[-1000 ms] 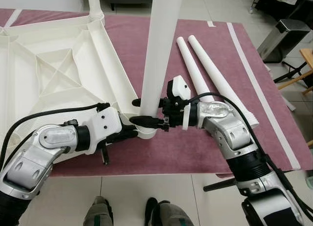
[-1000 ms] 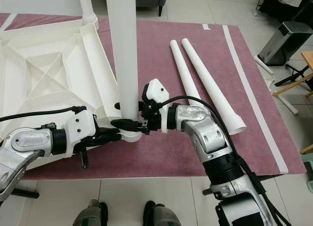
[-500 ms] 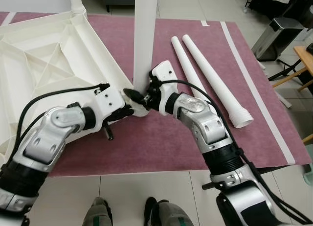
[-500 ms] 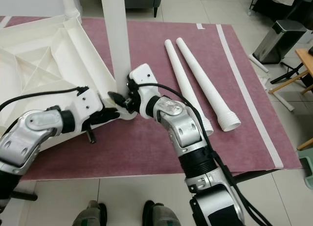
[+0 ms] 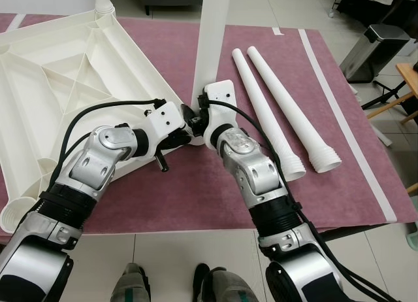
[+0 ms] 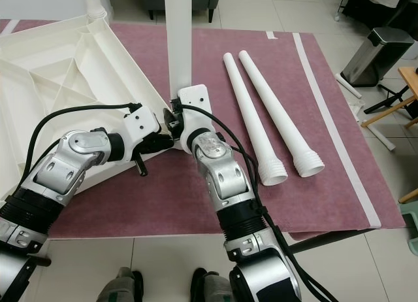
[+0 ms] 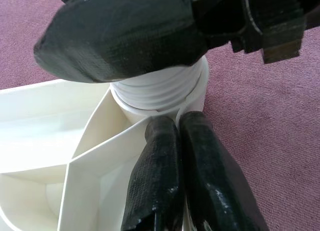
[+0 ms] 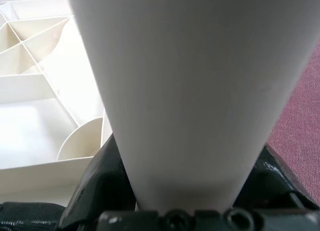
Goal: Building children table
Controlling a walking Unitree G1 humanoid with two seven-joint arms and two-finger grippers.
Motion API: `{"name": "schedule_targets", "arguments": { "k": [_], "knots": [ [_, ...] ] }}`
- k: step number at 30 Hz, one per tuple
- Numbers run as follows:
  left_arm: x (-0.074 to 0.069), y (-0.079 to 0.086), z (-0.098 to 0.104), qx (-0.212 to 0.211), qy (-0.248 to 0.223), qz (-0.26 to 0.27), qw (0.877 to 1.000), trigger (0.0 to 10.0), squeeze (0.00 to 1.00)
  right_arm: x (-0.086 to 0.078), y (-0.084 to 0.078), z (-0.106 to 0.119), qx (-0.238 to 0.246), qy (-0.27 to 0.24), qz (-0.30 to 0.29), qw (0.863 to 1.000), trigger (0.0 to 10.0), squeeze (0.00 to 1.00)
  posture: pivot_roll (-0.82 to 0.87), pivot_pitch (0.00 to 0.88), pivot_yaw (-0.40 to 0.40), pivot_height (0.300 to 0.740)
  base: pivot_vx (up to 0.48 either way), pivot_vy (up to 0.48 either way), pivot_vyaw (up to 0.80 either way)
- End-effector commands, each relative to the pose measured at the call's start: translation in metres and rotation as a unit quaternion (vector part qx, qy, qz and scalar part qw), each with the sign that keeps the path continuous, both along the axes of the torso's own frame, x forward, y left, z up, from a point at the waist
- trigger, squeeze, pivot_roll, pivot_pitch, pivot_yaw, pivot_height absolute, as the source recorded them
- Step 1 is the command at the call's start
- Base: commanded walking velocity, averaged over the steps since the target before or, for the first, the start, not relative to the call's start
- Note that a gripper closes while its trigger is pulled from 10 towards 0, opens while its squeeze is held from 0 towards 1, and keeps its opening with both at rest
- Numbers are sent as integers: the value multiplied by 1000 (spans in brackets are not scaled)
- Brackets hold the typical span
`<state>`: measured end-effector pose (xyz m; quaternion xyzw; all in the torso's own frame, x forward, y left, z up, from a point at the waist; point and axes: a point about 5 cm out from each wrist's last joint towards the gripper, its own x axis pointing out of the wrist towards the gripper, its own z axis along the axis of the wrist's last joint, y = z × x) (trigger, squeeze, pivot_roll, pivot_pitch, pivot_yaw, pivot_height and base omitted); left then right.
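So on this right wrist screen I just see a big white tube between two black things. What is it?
Observer: That's a table leg, standing upright at the corner of an upturned white tabletop. The right gripper has its fingers on either side of the leg's base.
Visitor: Any spare legs?
Observer: Two loose legs lie side by side on the maroon mat, on the robot's right.
Visitor: And the other arm?
Observer: The left gripper grips the rim at that tabletop corner beside the leg's base.

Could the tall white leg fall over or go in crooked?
Maybe. The upright leg is tall and the right tool grips it only near the socket, so it could lean and thread in crooked. The left tool grips the tabletop's rim at the corner; if it slips, the tabletop may shift on the mat.
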<state>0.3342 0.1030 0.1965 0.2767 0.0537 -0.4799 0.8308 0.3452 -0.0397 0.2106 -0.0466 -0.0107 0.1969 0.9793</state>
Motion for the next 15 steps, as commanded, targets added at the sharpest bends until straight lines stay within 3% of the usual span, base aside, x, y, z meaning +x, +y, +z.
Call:
{"name": "schedule_targets", "arguments": {
  "k": [1,3,4,8,9,15],
  "knots": [
    [1,-2,19,-22,-66,11,998,0,0,-1,-4,-21,-25,33,-13,999,10000,0,127,188,-39,740,0,0,0],
    [1,-2,19,-22,-66,11,998,0,0,-1,-4,-21,-25,33,-13,999,10000,0,127,188,-39,740,0,0,0],
    [1,-2,18,-23,-66,8,998,0,0,-2,-3,-19,-19,27,-4,999,10000,1000,129,187,-42,740,0,0,0],
    [2,-2,17,-26,-65,4,998,0,0,-4,0,-16,-15,13,17,1000,10000,1000,130,186,-43,740,0,0,0],
    [1,-2,17,-27,-65,1,998,0,0,-6,1,-13,-12,6,39,999,10000,0,131,185,-44,740,0,0,0],
    [-11,-2,18,-32,-64,-33,997,0,0,-13,-7,-4,-21,-21,138,990,10000,0,130,182,-42,740,0,0,0]
  ]
}}
